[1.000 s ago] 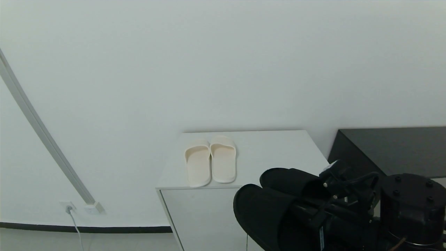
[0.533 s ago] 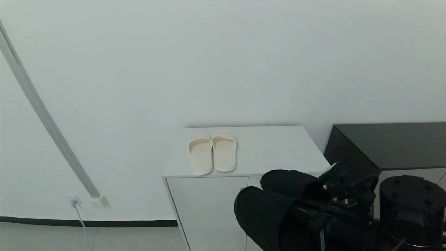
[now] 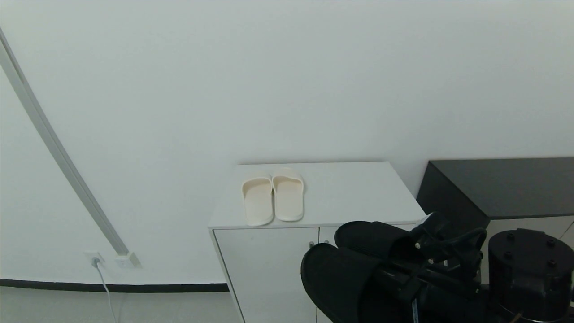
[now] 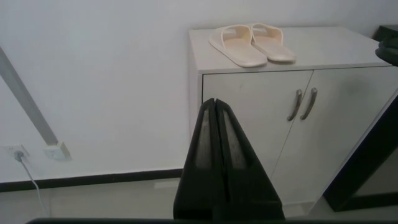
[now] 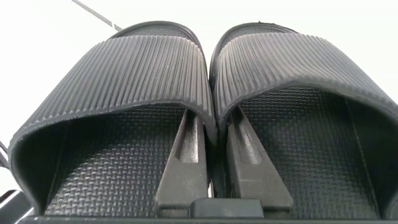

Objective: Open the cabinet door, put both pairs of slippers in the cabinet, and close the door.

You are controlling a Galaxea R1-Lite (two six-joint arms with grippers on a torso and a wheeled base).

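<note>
Right claw: the right gripper [image 5: 211, 134] is clamped on a pair of black ribbed rubber slippers [image 5: 143, 81]. One finger sits inside each slipper, and the two inner side walls are pinched together between them.
Black pair: it is up in the air at the end of the right arm, with the toes pointing away from the wrist. In the head view the black slippers [image 3: 358, 264] hang in front of the cabinet's right-hand door, below the level of its top. They are side by side and touching.
Left claw: the left gripper [image 4: 215, 106] has its two dark fingers pressed flat together with nothing between them. It is aimed at the cabinet's left door and stands well apart from it.
Cream pair: two cream-coloured smooth foam slippers [image 3: 272, 198] lie flat on the cabinet top. They sit side by side, touching, towards the left end and close to the front edge.
Cabinet: a white two-door cabinet [image 3: 354, 193] stands against the wall with both doors closed.
Handles: two slim metal bar handles [image 4: 303, 104] stand upright just beside each other where the doors meet.
Next door: a black low cabinet [image 3: 502, 184] sits just to the right of the white one.
Wall: a grey cable strip [image 3: 58, 148] runs down at a slant to a white wall box, just right of a socket [image 3: 95, 260] which has a cable plugged in. A black skirting band [image 3: 112, 285] runs along the foot of the wall.
</note>
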